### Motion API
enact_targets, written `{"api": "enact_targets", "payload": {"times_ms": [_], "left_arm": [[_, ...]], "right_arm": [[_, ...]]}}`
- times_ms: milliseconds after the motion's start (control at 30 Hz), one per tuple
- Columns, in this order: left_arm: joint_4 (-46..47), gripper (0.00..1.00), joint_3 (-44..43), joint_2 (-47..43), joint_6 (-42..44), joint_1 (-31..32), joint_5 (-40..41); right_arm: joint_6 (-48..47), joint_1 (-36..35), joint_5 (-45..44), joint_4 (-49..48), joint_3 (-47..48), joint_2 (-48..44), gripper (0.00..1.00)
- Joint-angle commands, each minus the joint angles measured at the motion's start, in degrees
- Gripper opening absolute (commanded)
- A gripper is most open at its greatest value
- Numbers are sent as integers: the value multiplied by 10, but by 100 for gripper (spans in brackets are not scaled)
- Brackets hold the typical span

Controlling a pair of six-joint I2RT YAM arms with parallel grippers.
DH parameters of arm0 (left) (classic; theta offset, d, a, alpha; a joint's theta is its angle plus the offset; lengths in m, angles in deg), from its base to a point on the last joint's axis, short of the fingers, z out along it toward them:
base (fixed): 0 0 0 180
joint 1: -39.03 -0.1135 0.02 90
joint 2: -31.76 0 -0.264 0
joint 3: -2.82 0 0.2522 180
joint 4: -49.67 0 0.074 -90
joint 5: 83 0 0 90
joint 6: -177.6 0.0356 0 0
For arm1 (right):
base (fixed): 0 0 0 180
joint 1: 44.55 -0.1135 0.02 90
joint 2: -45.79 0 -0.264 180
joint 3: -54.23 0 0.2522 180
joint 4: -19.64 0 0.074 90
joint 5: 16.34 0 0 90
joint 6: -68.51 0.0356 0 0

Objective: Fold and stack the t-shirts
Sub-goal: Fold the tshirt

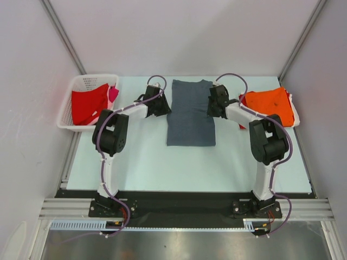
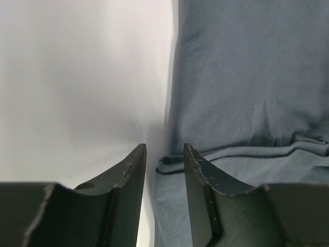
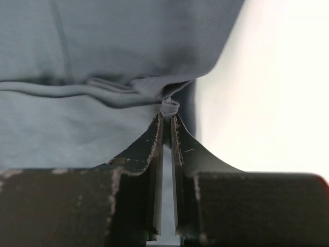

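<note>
Grey t-shirt point(image 1: 190, 111) flat on the tabletop point(image 1: 162, 162): right fingers point(image 3: 149, 154) pinch its right edge, left fingers point(image 2: 128, 177) spread astride its left edge. Best close left firmly, then lift both evenly.

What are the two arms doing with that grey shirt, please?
Both arms are at the grey t-shirt, which lies partly folded in the middle of the table. The right gripper pinches a fold at its right edge; the left gripper is open at the left edge. An orange t-shirt lies folded at the right; a red t-shirt and a pink t-shirt sit in the white basket.
</note>
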Motion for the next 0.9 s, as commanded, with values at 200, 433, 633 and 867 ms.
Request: {"api": "enact_targets", "payload": {"times_ms": [200, 433, 633, 867], "left_arm": [[21, 43, 9, -18, 8, 10, -15], [20, 40, 14, -24, 8, 10, -14], [20, 39, 11, -25, 8, 10, -16], [20, 38, 9, -27, 8, 10, -13]], "right_arm": [[-10, -4, -14, -23, -5, -43, 10], [-27, -6, 19, -64, -40, -68, 0], [-52, -12, 68, -128, -80, -108, 0], [-60, -13, 65, -131, -77, -106, 1]]}}
